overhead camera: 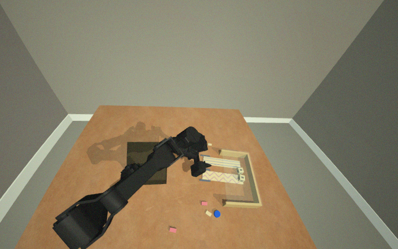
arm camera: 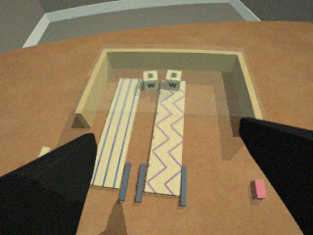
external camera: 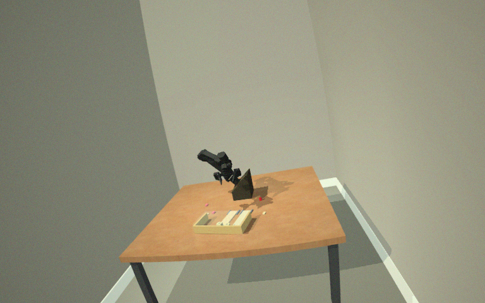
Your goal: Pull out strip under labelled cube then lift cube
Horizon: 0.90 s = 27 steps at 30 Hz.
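My gripper [arm camera: 170,133] [external camera: 225,180] is open and empty above the table, short of the strips' near ends. A cream strip with purple zigzags [arm camera: 165,142] [overhead camera: 219,176] lies beside a cream strip with blue lines [arm camera: 114,132] [overhead camera: 219,161]. Both run into a three-sided wooden frame. One cream cube with dark letters [arm camera: 173,80] [overhead camera: 241,178] rests on the zigzag strip's far end. A similar cube [arm camera: 151,80] [overhead camera: 240,170] stands to its left, between the strips. Both show a W-like mark in the wrist view.
The wooden frame [overhead camera: 242,204] [external camera: 218,229] [arm camera: 171,51] bears a see-through cover. Grey-blue rails [arm camera: 125,181] [arm camera: 140,182] [arm camera: 184,186] flank the near strip ends. A dark wedge [external camera: 243,190] stands behind. Pink blocks [overhead camera: 204,203] [overhead camera: 172,230], a blue disc [overhead camera: 217,213] and a red piece [external camera: 260,199] lie around.
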{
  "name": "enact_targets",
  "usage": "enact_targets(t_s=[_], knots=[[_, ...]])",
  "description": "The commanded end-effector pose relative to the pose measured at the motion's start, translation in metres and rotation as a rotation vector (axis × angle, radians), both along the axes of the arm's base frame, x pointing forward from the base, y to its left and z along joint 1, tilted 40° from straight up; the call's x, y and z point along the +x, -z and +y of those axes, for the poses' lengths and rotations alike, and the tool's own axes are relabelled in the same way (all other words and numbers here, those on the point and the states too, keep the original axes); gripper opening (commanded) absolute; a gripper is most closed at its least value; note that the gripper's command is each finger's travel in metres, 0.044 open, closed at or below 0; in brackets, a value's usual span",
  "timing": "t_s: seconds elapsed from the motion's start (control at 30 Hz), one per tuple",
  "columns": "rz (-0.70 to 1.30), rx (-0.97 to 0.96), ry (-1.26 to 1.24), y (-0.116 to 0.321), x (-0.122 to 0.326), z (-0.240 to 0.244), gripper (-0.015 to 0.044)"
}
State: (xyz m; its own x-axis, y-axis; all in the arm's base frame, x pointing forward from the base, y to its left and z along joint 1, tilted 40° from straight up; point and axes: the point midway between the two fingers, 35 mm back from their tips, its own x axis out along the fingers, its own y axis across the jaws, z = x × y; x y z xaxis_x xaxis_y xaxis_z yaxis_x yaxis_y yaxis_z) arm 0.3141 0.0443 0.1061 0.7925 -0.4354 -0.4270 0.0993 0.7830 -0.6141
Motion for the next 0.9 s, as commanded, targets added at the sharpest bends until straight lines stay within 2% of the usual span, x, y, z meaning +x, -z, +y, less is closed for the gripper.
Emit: enact_targets(t_s=[0.0,0.57,0.87], knots=[[0.004,-0.029,0.048,0.003,-0.003,-0.011,0.0400],[0.004,-0.029,0.048,0.003,-0.003,-0.011,0.0400],[0.156,0.047,0.128,0.026,0.022,-0.016,0.0164]])
